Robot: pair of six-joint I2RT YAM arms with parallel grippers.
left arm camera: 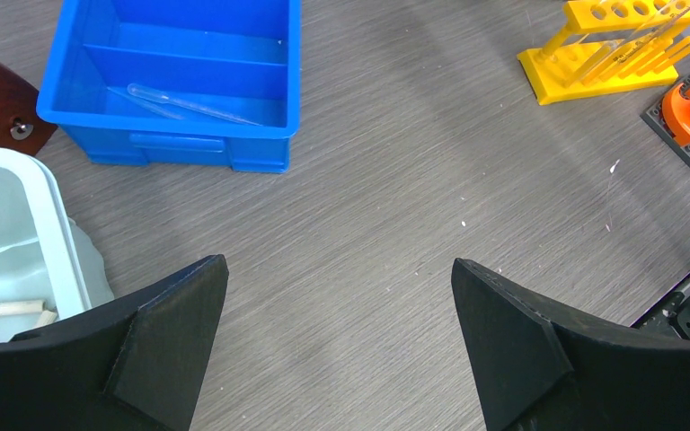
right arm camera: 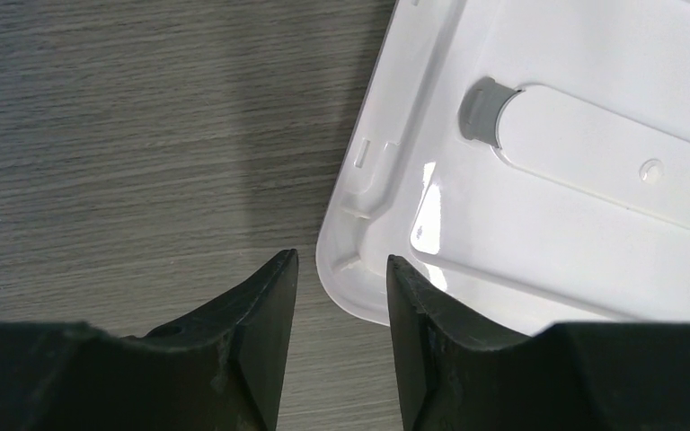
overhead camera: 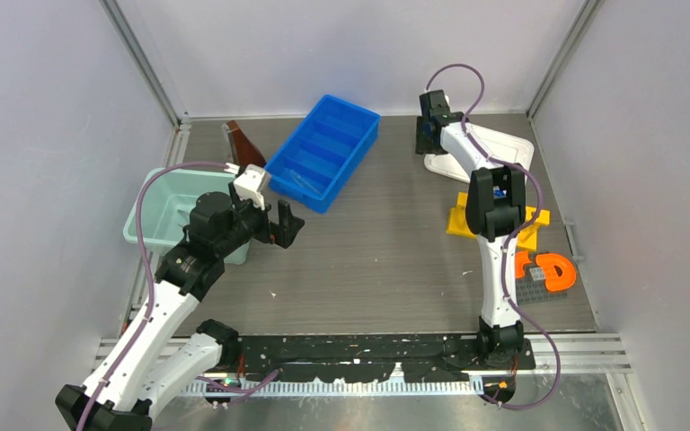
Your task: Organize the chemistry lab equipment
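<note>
Left arm is angling up from the near left corner of the table [overhead camera: 377, 260], elbow bent, wrist levelling out just beside the pale green tub [overhead camera: 144, 220] at the left edge. Left gripper [left arm camera: 339, 265] is hovering over bare tabletop and facing the right edge, fingers spread wide – nothing between them.

Right arm is rising steeply from the near edge, elbow sitting high over the yellow holed rack [left arm camera: 593, 76], forearm stretching on toward the far edge, leaning left. Right gripper [right arm camera: 341, 260] is pointing down at the white lid [right arm camera: 575, 206], which is lying flat there. Its fingers are standing part-way apart with a narrow gap, and the lid's rounded corner is sitting at the mouth of that gap. Bare table is showing between the left finger and the lid rim, so no clamp. Whether the right finger is touching the lid – can't tell.

Blue bin [left arm camera: 171, 148] is sitting at the far edge, left of centre, with a thin clear tube [left arm camera: 189, 101] lying in the end compartment nearest the left gripper. The rack is standing near the right edge, an orange piece [overhead camera: 552, 269] just beside it.
</note>
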